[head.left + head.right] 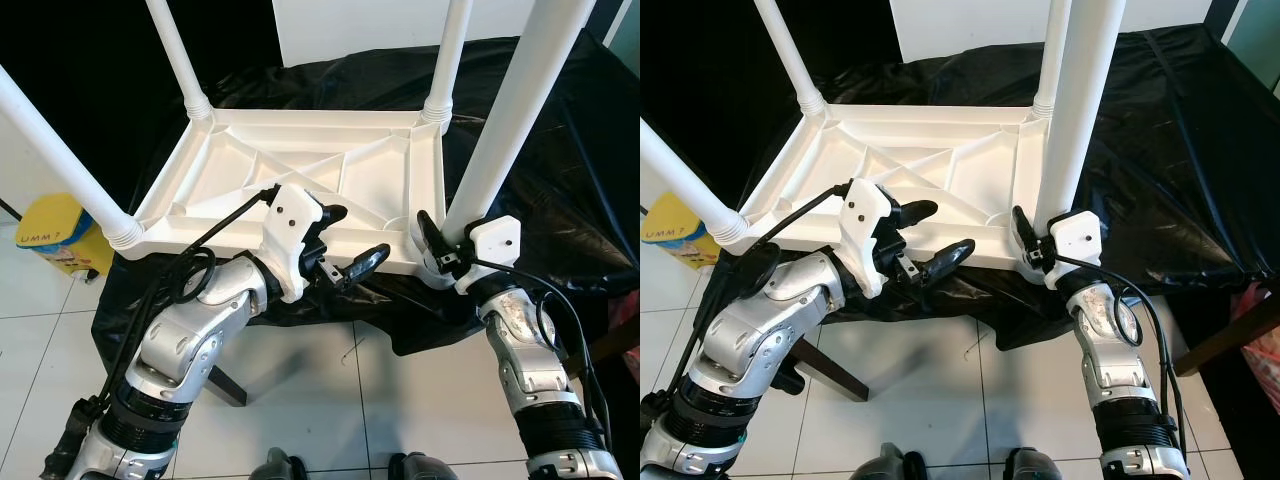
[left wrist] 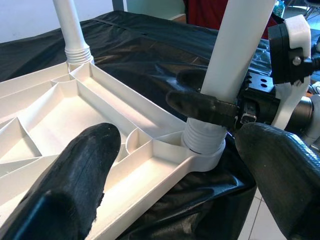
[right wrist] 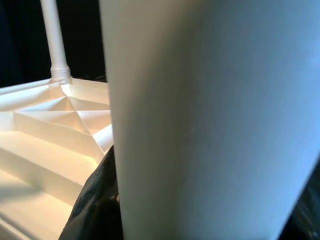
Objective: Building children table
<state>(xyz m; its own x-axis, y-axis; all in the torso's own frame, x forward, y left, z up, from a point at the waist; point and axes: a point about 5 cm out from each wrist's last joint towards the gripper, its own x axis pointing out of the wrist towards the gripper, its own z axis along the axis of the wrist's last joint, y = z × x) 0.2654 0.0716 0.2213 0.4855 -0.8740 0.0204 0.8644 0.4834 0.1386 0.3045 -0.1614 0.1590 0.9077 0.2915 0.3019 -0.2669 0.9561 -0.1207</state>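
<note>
4 white legs stand up from the upturned white tabletop (image 1: 300,175), which lies on a black sheet (image 1: 560,180) before me. My left gripper (image 1: 345,245) hangs at the tabletop's near edge with its 2 fingers apart and nothing between them, 1 over the ribbed underside, 1 just outside the rim. My right gripper (image 1: 440,243) is clamped on the near right leg (image 1: 505,130), just above its threaded socket at the corner.
</note>
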